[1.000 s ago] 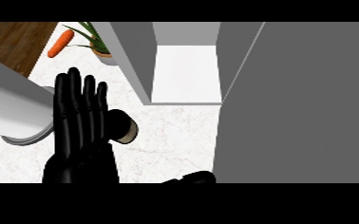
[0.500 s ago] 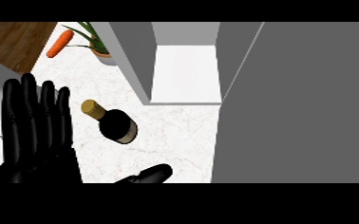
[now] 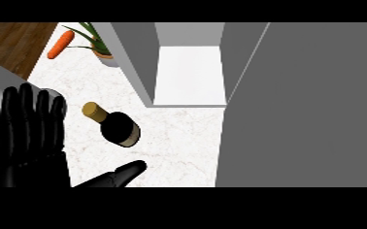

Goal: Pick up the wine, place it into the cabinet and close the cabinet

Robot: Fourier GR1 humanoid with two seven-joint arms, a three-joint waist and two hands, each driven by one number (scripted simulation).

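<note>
— Dark glass, that wine bottle; it is showing a tan cork-coloured top and a pale band near its base, and it is sitting on the white marbled tabletop, apart from the hand.

— Where is it sitting against the cabinet?

— Just to the left of the open cabinet, whose pale inside is showing; the grey door is standing open at the right.

— And the hand?

— The left robot hand is showing at the left edge, fingers straight and spread, holding nothing. It is sitting further left than a second ago, when it was covering most of the bottle; now the whole bottle is showing. The hand's thumb is poking in at the bottom edge, extended, further left than before.

— Anything else?

— A carrot and a potted plant are sitting at the top left.
</note>
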